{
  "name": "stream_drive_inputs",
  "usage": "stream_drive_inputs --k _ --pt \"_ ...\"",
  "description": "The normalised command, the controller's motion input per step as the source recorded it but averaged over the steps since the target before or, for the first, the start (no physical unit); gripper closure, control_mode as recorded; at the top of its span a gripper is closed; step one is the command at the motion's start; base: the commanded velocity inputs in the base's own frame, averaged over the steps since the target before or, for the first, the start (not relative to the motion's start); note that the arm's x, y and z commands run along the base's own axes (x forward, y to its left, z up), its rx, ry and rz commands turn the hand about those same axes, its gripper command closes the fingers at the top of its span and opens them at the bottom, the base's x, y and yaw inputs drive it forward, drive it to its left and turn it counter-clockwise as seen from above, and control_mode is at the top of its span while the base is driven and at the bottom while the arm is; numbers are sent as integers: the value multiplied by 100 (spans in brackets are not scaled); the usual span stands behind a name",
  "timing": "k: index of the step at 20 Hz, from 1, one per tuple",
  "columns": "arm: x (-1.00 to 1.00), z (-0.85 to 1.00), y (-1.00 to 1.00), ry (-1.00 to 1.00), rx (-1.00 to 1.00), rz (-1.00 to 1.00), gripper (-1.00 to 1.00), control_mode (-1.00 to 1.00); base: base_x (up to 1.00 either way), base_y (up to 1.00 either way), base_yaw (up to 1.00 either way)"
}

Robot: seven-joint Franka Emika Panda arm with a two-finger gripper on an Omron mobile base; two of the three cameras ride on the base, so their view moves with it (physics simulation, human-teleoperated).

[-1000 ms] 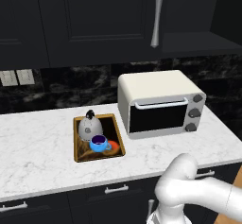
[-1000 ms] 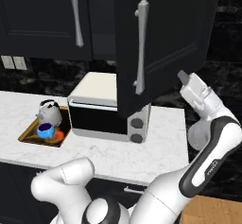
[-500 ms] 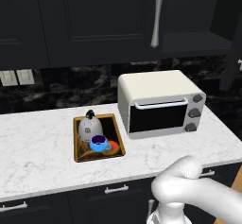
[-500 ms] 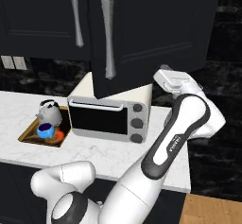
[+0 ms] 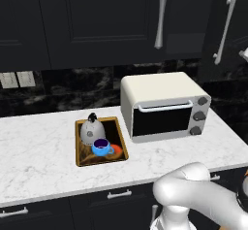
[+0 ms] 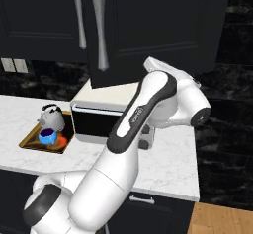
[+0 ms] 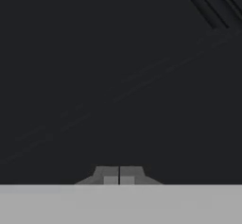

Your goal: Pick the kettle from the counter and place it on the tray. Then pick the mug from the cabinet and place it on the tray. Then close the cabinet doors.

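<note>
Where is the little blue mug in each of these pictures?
Left base view: the mug sits on the tray, lower left of centre, in front of the kettle.
Right base view: far left, mid-height, same tray.
Hand view: dark panel, no mug.
Shared landmark: the white toaster oven right of the tray.

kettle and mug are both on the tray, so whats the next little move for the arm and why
Probably keep pushing the right cabinet door the last bit toward the frame. The kettle and mug sit on the tray, so only the doors remain. The shut gripper faces a dark panel, and that door looks not quite flush beside the left door.
</note>
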Motion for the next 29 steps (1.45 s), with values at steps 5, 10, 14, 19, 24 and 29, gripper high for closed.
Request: stream_drive_inputs --k 5,10,14,19,24,29 --pt "94 -11 56 11 0 -13 100 -100 0 0 0" --pt "95 -5 60 8 0 -2 100 -100 0 0 0" --pt "93 -14 76 3 0 -9 100 -100 0 0 0" --pt "97 -9 84 1 0 -16 100 -100 0 0 0" --pt "95 -11 65 0 0 -14 100 -100 0 0 0" --pt "92 -7 35 0 0 -8 100 -100 0 0 0"
